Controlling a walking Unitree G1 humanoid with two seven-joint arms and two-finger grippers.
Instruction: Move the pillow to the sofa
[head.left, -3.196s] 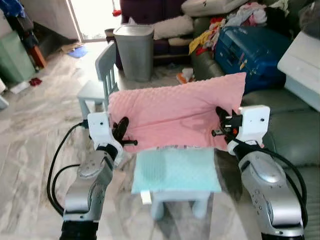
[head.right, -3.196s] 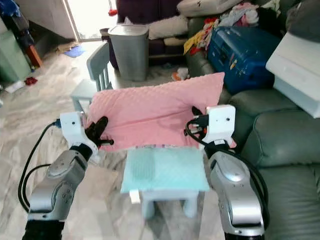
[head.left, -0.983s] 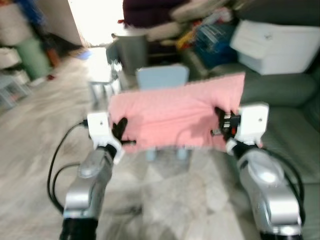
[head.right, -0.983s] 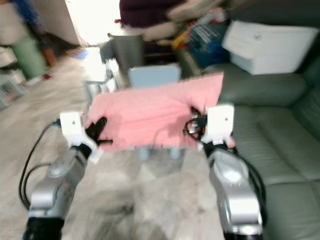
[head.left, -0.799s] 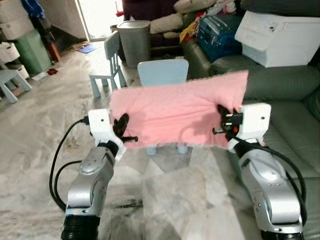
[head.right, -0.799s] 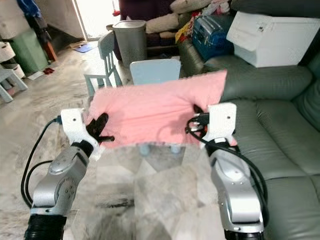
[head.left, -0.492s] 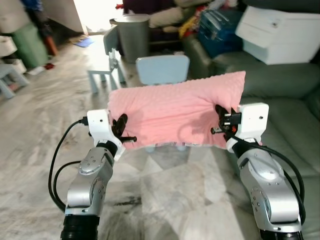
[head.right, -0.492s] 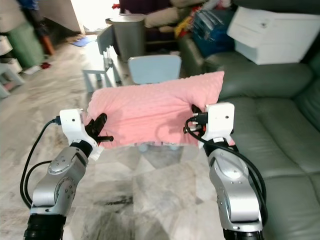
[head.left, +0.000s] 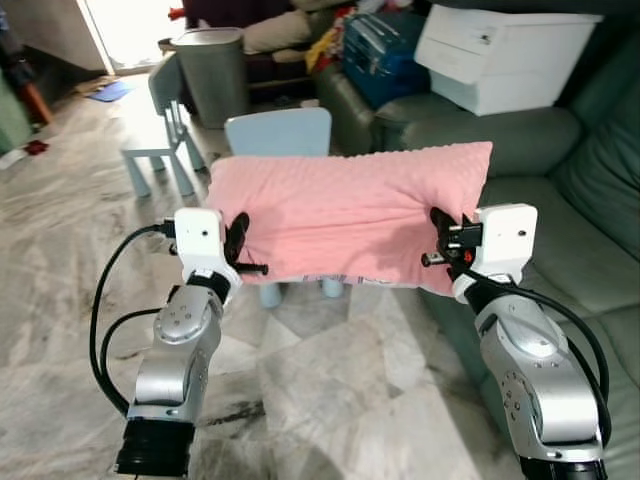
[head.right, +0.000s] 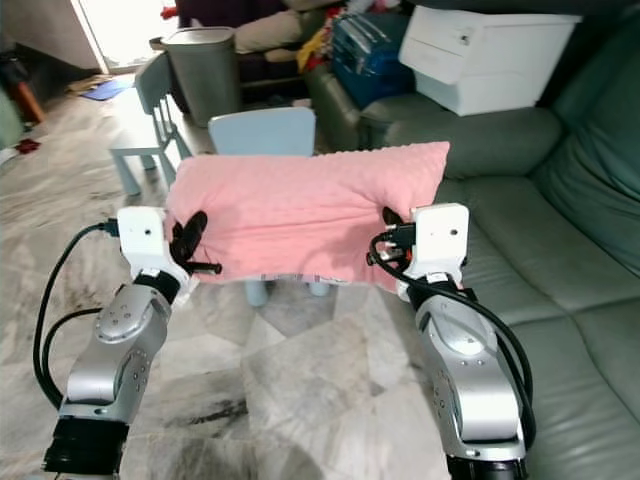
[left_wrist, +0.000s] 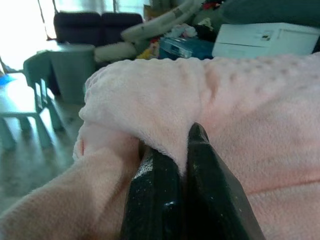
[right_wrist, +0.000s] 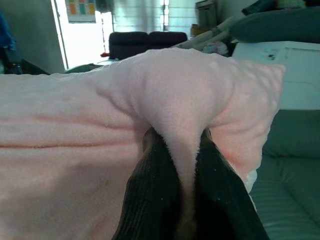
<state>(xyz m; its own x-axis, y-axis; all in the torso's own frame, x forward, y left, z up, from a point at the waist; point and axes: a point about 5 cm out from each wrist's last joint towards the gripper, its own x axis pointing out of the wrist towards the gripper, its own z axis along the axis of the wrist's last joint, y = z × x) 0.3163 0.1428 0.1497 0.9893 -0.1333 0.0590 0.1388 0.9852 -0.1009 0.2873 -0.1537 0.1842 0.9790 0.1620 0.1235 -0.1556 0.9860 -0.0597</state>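
Beside the sofa (head.left: 560, 235), both end effectors pinch the pillow (head.left: 350, 215).

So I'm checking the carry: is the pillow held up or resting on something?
Held up. The pillow hangs spread between the left gripper and right gripper, each pinching an end.

No text, label or number can be read

- Daylight poured in from a blown-out doorway (head.left: 130, 25) at the far end, washing the marble floor (head.left: 60, 200) with glare.
- The head views were a little soft, with slight motion blur.
- The sofa (head.right: 560, 230) side lay dimmer.
- In the wrist views the near black fingers (left_wrist: 155, 200) were soft, the window (right_wrist: 80, 35) overexposed.
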